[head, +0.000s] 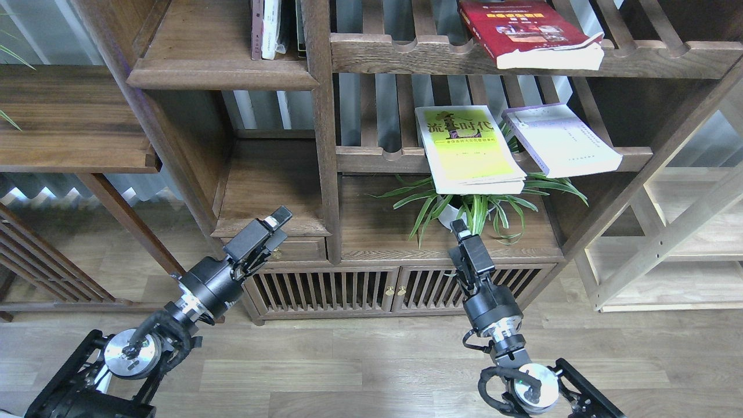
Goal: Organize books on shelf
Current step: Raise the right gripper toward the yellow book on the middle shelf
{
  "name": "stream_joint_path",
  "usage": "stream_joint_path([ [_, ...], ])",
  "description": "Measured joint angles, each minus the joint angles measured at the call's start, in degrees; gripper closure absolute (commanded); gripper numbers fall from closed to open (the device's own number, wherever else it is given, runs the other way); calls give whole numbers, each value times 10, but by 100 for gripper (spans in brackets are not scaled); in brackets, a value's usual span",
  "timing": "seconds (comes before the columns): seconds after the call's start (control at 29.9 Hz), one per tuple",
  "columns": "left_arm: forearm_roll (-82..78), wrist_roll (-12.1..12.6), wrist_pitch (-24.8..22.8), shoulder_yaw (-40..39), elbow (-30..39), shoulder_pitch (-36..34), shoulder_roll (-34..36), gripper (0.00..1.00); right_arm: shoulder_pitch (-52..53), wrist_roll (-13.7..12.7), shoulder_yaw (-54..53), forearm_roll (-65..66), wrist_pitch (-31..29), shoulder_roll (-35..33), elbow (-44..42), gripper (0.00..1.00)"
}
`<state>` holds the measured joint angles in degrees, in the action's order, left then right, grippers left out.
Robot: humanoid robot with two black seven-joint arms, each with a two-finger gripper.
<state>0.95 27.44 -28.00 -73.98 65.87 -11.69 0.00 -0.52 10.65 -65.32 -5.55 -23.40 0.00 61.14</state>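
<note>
The yellow-green book (471, 150) lies flat on the lower slatted rack and overhangs its front rail. The pale lavender-white book (562, 139) lies beside it on the right, also overhanging. The thick red book (528, 32) lies on the upper slatted rack. The solid dark shelf (220, 72) is at upper left and holds several upright books (270, 29). My left gripper (278, 219) hangs in front of the small drawer and holds nothing. My right gripper (460, 227) is below the yellow-green book, in front of the plant, and holds nothing. The fingers of both are too dark to tell apart.
A potted spider plant (473, 206) stands on the cabinet top (377, 238) under the lower rack. A small drawer (296, 249) and slatted cabinet doors (348, 290) are below. A light wooden frame (667, 238) stands at the right. A dark side table (69, 128) is at the left.
</note>
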Motion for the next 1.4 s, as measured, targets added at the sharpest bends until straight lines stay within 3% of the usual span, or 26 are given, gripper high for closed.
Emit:
stream_joint_path([
  [1.4,-7,-2,0,-8,-6,-2,0,1,-5,7,6,1,-33,0,-6,0],
])
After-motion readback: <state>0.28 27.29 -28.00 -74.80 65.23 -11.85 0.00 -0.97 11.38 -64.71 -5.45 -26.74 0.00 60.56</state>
